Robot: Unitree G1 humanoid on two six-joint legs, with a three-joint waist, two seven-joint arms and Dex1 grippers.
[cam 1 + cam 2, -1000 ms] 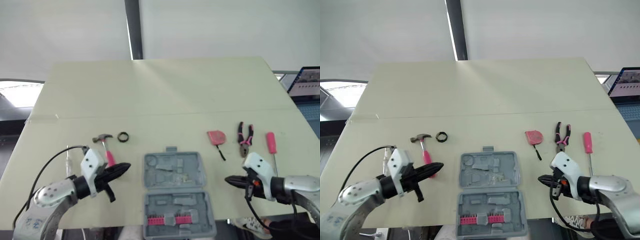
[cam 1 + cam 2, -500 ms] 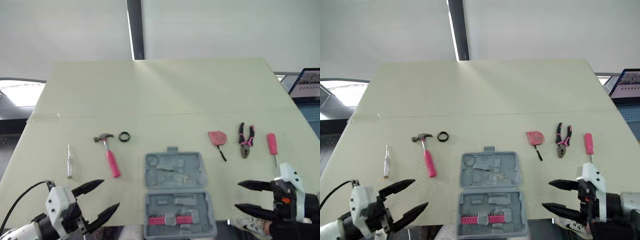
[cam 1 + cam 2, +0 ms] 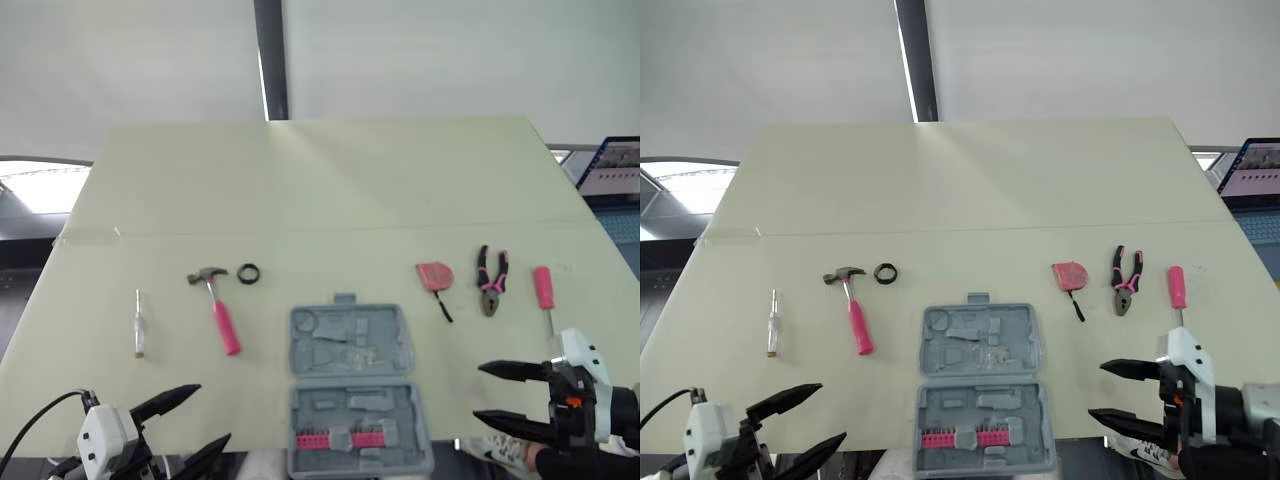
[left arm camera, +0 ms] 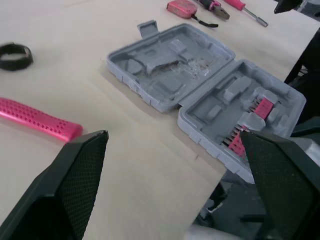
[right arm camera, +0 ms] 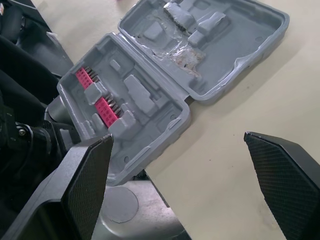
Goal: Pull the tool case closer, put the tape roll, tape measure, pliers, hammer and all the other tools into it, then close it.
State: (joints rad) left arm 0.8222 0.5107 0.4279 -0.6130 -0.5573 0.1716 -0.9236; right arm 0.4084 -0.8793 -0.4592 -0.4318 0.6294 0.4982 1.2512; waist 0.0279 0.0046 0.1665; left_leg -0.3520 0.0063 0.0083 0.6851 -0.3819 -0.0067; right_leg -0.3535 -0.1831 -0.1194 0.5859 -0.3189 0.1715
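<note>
tool case (image 3: pixel 350 345) open, hammer (image 3: pixel 218 305) beside it

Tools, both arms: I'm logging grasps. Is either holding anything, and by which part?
Nothing is held. The left tool and right tool are open and empty, flanking the tool case.

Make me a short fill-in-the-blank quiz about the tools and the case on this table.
The tool case lies ___ at the near edge of the table. The handle of the hammer is ___. The pliers lie between the tape measure and a ___.
Missing words: open; pink; screwdriver.
</note>
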